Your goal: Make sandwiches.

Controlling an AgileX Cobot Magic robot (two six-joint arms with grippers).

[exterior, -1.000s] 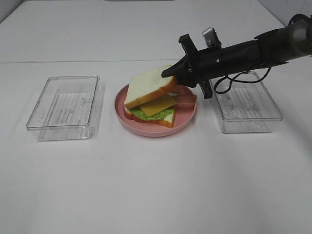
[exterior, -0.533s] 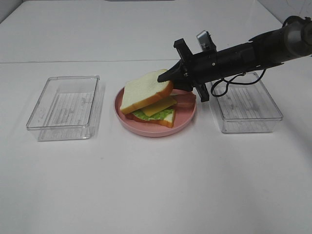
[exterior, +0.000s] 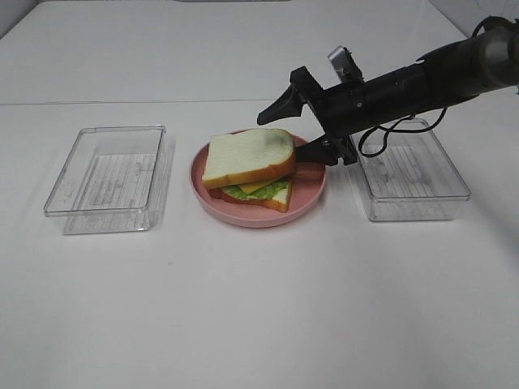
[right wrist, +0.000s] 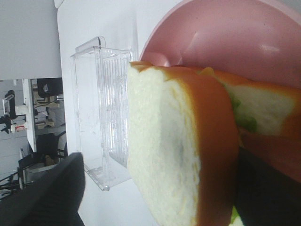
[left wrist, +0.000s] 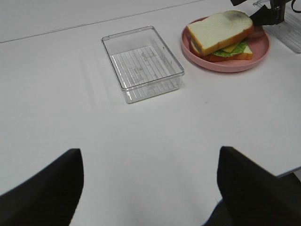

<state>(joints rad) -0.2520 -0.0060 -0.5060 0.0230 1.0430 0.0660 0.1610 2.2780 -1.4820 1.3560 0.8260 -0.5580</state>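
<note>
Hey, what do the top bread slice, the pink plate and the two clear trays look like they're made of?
Top bread slice: probably soft foam or rubbery toy plastic, matte, with a uniform orange crust.
Pink plate: likely hard plastic, smooth with a slight sheen.
Clear trays: rigid transparent plastic, ribbed floors, glossy edges.

Stacked toy sandwich (exterior: pixel 248 168), white bread slices with orange-brown crust, green lettuce and yellow cheese between, top slice tilted

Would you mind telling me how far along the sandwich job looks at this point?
Done: the sandwich is stacked on the pink plate, top bread slice lying over cheese and lettuce. In hand: nothing; the right claw stands open beside the top slice, and the left claw is open, well away. Left: backing the right arm off.
</note>
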